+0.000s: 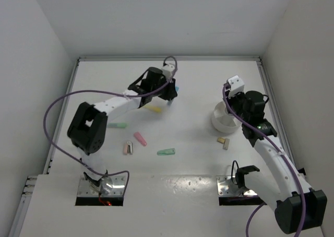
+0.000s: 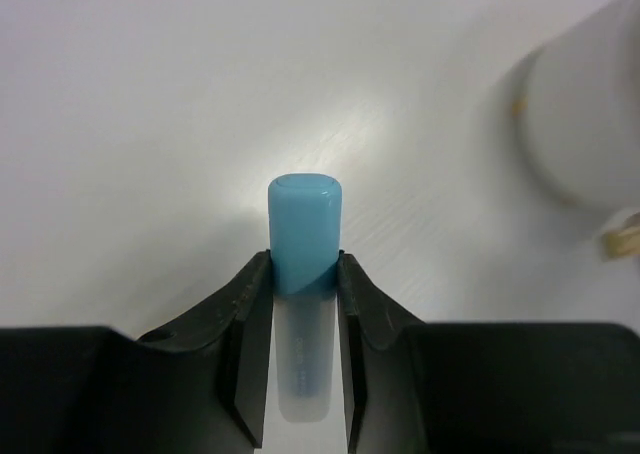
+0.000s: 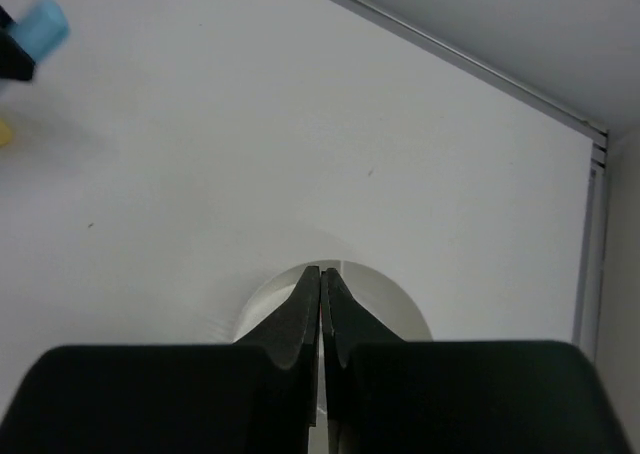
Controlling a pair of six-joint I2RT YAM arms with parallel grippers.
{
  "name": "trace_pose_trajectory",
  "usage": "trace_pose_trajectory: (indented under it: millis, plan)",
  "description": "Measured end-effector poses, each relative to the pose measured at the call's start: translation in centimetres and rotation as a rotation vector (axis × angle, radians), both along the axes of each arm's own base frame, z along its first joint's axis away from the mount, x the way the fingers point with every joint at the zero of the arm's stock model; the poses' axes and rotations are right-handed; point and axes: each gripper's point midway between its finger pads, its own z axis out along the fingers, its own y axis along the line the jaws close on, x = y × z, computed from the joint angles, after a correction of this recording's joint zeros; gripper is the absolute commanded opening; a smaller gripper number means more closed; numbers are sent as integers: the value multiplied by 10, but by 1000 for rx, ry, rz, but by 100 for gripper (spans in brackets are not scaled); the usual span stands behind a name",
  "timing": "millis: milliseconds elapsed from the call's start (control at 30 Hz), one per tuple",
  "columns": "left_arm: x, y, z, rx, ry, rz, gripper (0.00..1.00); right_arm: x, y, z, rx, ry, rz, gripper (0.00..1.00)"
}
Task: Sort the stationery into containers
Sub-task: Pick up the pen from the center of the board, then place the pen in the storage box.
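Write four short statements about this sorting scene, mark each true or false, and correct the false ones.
1. The left gripper is shut on the blue-capped bottle. True.
2. The yellow stick lies on the table close to the left gripper. True.
3. The right gripper grips the yellow stick. False: its jaws are shut on nothing, over the white tub.
4. Both green sticks are in the white tub. False: both lie on the table, well apart from the tub.
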Motion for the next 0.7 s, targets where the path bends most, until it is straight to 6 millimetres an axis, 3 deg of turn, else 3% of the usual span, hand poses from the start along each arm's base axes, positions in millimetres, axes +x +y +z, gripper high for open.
trace_pose_trajectory:
  millis: [67, 167, 267, 333, 467, 700]
  plan:
    - [3, -7, 52, -189, -100, 22, 0, 3, -7, 3, -8, -15, -42, 0]
    - [1, -37, 118, -432, -210, -24, 0, 6, -15, 6, -13, -31, -91, 0]
    - [-9, -76, 146, -601, -236, -109, 0, 8, -20, 8, -18, -40, -123, 0]
    - [-15, -100, 146, -671, -213, -163, 2, 8, -22, 9, -21, -43, -134, 0]
    - [-24, -140, 125, -771, -127, -257, 2, 8, -24, 9, -24, -44, -146, 0]
    - [-16, -171, 105, -916, -40, -319, 3, 9, -26, 10, -24, -51, -158, 0]
